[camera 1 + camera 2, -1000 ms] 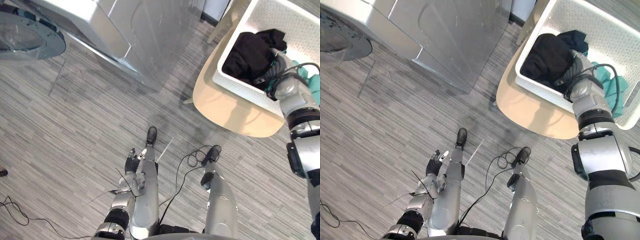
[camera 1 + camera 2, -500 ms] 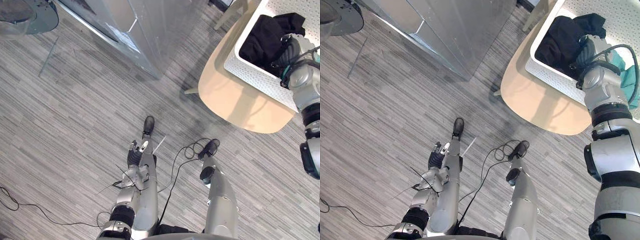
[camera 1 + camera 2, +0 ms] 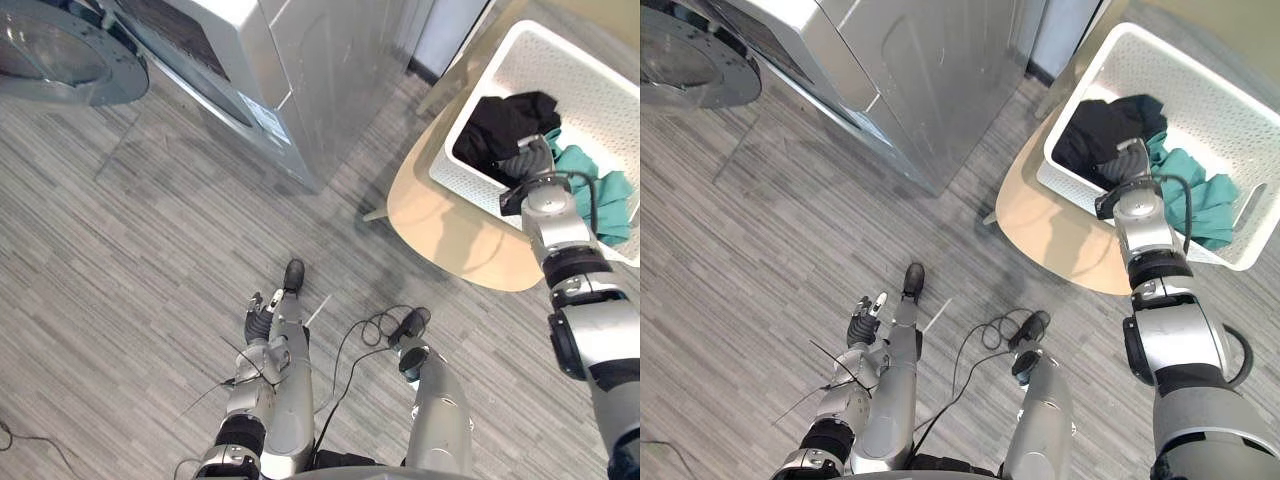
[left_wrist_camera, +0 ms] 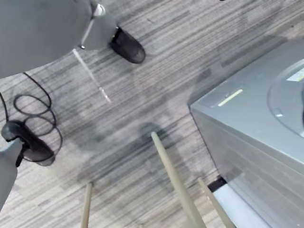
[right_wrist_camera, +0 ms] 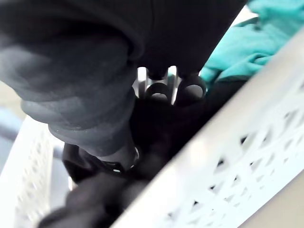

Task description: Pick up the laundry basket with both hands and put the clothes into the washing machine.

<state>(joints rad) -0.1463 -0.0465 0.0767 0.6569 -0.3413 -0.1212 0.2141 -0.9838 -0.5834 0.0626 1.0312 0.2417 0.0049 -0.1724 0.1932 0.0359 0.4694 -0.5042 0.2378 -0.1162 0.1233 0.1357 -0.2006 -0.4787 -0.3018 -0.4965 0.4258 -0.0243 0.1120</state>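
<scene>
Plainly, the white perforated plastic laundry basket (image 3: 1215, 100) sat on the round beige chair seat (image 3: 1050, 235), holding a black garment (image 3: 1095, 130) and a teal garment (image 3: 1202, 195). The right hand (image 3: 527, 160) was buried in the black garment; whether it gripped anything could not be told. The left hand (image 3: 262, 312) hung low, relaxed and empty. The silver-grey washing machine (image 3: 930, 80) stood apart, its round door (image 3: 690, 65) open.

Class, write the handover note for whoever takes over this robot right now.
Left hand: open, idle, hanging low at the robot's side.
Right hand: inside the laundry basket, at the black garment; grasp unclear.
Basket sits on the chair seat, also holding a teal garment. Washing machine door open.
Done: nothing loaded. Left: lift basket with both hands, load clothes.
</scene>
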